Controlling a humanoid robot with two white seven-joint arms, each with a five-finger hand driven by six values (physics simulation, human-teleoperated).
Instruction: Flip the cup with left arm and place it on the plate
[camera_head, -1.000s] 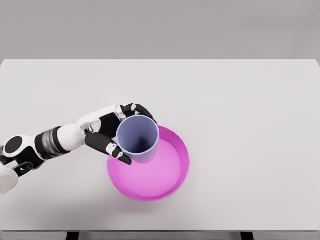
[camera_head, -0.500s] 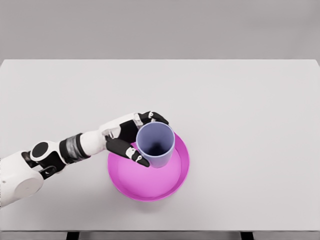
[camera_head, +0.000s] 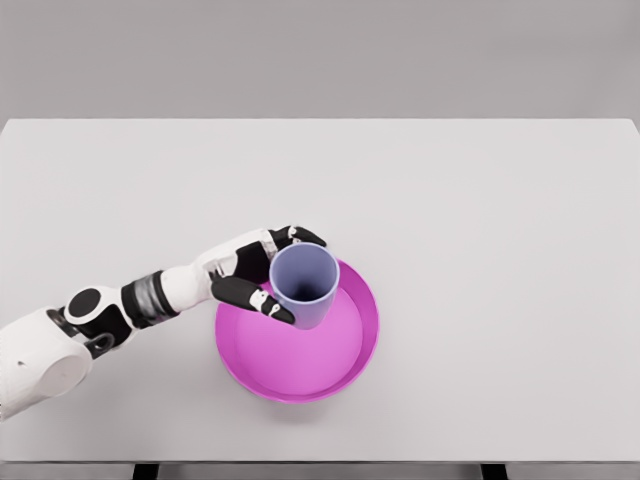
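One cup (camera_head: 304, 285), pale lavender, stands mouth-up inside one magenta plate (camera_head: 345, 365), toward the plate's upper part; whether its base touches the plate floor cannot be told. One hand shows: the left hand (camera_head: 257, 274), reaching in from the lower left on its white arm, wraps the cup's left side, with dark fingers (camera_head: 300, 235) curled behind the rim and the thumb (camera_head: 268, 304) in front. Both things sit on one white tabletop (camera_head: 500, 220), near its front-centre.
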